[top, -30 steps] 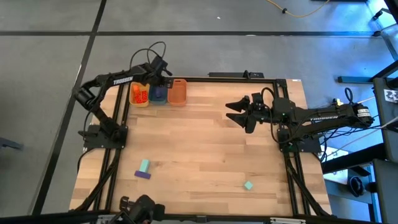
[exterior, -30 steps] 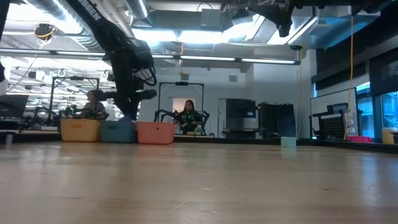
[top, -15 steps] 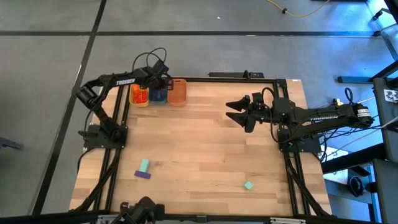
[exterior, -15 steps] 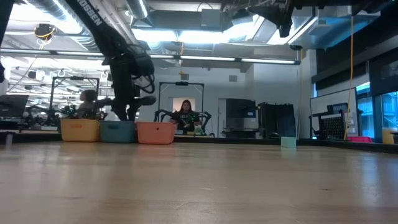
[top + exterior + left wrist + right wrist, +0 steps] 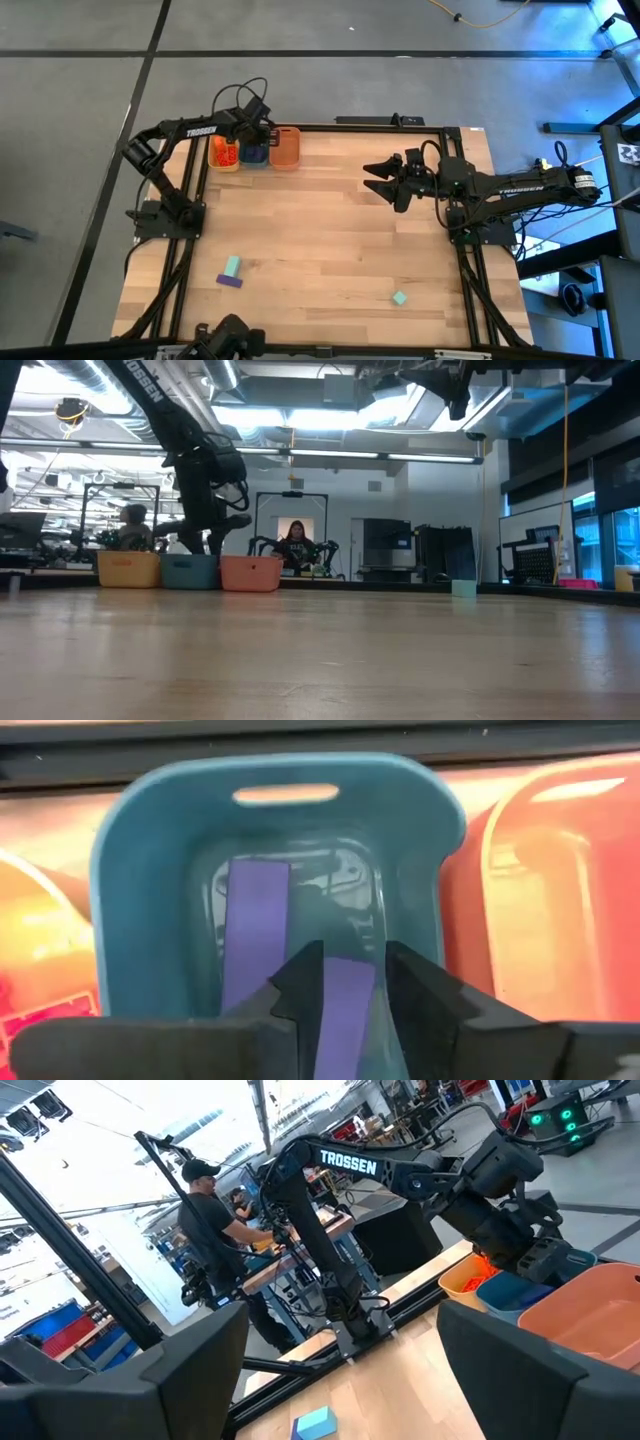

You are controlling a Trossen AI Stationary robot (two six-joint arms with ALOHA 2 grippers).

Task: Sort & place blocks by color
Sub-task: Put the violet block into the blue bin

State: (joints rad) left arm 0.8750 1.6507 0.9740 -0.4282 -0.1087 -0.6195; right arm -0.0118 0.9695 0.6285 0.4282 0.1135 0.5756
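Since a second ago the left arm has shifted slightly over the tubs, its gripper (image 5: pixel 345 982) now down inside the blue tub (image 5: pixel 115 870); the right arm has not moved. In the left wrist view the fingers (image 5: pixel 300 985) stand a little apart with a purple bar (image 5: pixel 343 1010) in the gap between them; whether they still pinch it or have let go cannot be told. A second purple bar (image 5: pixel 255 925) lies flat on the tub floor just beside and ahead of the fingers. Yellow tub (image 5: pixel 222 152) with orange-red blocks (image 5: pixel 225 155) sits on one side of the blue tub, orange tub (image 5: pixel 286 148) on the other.

Right gripper (image 5: pixel 377 180) hangs over the table (image 5: pixel 330 240) well apart from the tubs, fingers (image 5: pixel 190 1345) spread wide, nothing between them.

On the near part of the table, far from both grippers: a teal bar (image 5: pixel 232 266) touching a purple block (image 5: pixel 230 281), and a lone teal cube (image 5: pixel 400 297).
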